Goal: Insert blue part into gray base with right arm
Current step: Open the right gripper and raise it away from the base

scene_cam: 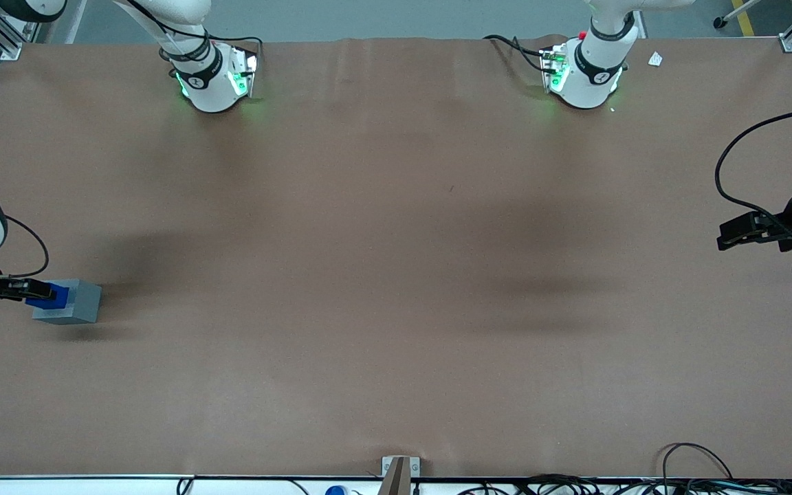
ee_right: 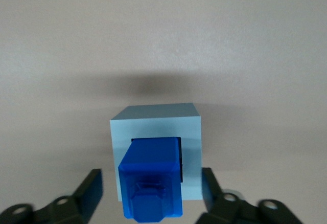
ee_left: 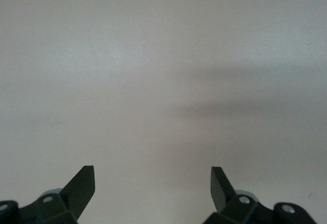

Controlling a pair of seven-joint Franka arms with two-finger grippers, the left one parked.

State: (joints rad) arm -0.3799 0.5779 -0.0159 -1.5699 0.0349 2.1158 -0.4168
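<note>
Gray base (ee_right: 156, 132): light gray cube, flat sides, square recess in its top face; stands on the brown table (scene_cam: 396, 275) at the working arm's end.

Blue part (ee_right: 152, 180): bright blue block, seated in the base's recess and rising above it.

Gripper (ee_right: 153, 193): directly above the base, fingers (ee_right: 92, 188) spread to either side of the blue part, not touching it.
</note>
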